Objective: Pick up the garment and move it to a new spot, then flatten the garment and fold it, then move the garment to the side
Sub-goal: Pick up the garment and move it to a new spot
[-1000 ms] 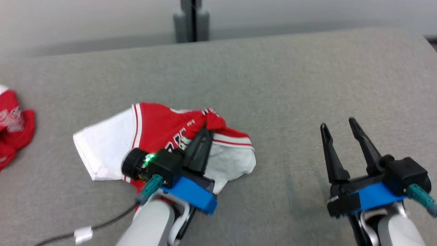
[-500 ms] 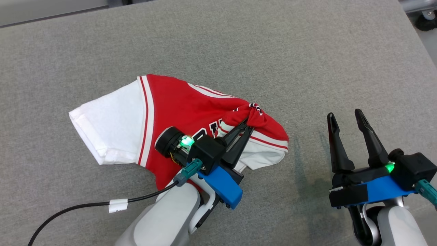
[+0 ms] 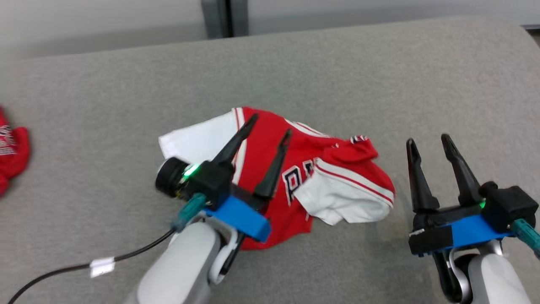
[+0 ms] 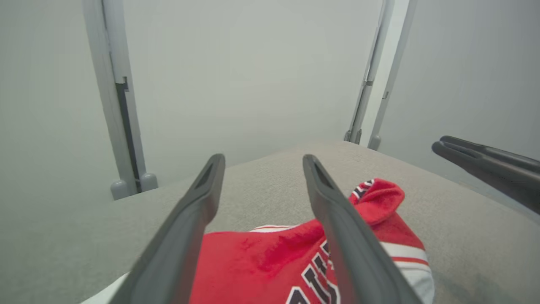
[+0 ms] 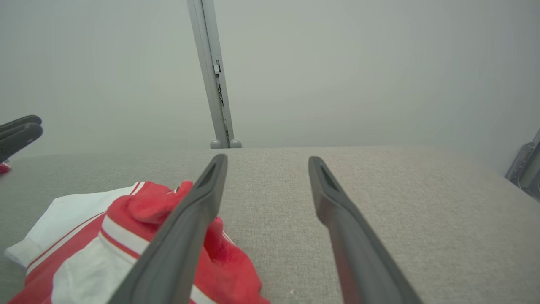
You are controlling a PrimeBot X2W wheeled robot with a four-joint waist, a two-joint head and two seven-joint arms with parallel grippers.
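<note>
I have the garment [image 3: 308, 152] dead centre on the grey table [image 3: 126, 105]. It's a red jersey with white sleeves, lying rumpled and not yet flat. One white sleeve juts out toward 10 o'clock and the other flops toward 4 o'clock. There's dark lettering across the middle, and a bunched red knot of cloth stands up at about 2 o'clock.

The left gripper [image 3: 268, 128] sits over the jersey, coming in from 7 o'clock with its fingers spread wide and nothing pinched between them. The left wrist view confirms it: the left gripper [image 4: 262, 159] is splayed, with red cloth [image 4: 261, 261] below the gap. I can't tell whether the fingers brush the fabric.

Out at 3 o'clock, the right gripper [image 3: 427, 140] is just beside the sleeve over bare table, fingers wide and empty. Its own camera shows the same spread [image 5: 266, 159], with the jersey [image 5: 84, 219] off at 8 o'clock.

Further out, a second red cloth [image 3: 12, 152] lies at 9 o'clock on the table's edge, well apart. A dark cable [image 3: 50, 274] with a white tag trails off at 8 o'clock, and a grey post [image 3: 219, 19] stands beyond the table at 12.
</note>
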